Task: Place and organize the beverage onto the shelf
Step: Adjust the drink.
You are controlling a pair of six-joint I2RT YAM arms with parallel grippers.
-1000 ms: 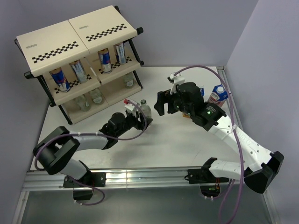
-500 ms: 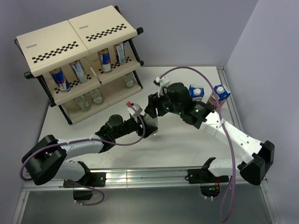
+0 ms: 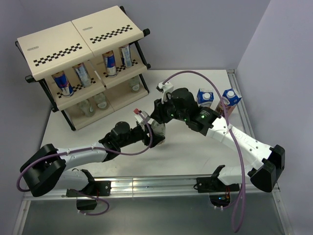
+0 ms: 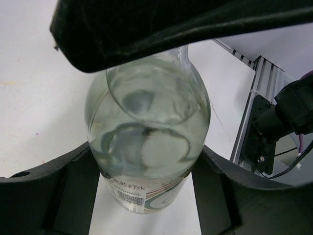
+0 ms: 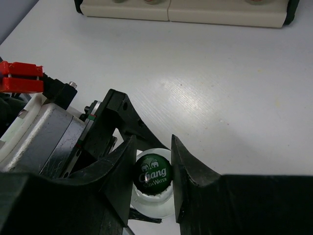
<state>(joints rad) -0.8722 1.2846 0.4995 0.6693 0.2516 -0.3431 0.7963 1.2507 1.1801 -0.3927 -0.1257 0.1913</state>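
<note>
A clear glass bottle [image 3: 157, 129] with a green cap [image 5: 153, 177] is held up over mid-table. My left gripper [image 3: 150, 133] is shut on its body [image 4: 146, 132], one finger on each side. From above, my right gripper [image 3: 159, 120] has its two fingers against both sides of the cap [image 5: 153, 171]. The shelf [image 3: 73, 36] stands at the far left. Its middle tier holds several blue-silver cans [image 3: 62, 83] and its bottom tier holds clear bottles [image 3: 100, 100]. Two cartons [image 3: 205, 97] [image 3: 228, 100] stand at the far right.
The right arm's purple cable [image 3: 195, 73] arcs over the table's back. The shelf's cream base [image 5: 186, 12] lies beyond the bottle. The metal rail [image 4: 254, 107] and arm mounts run along the near edge.
My right arm has swung left from the cartons to above the bottle, and its jaws have closed in on the cap. My left arm has carried the bottle slightly right and nearer.
</note>
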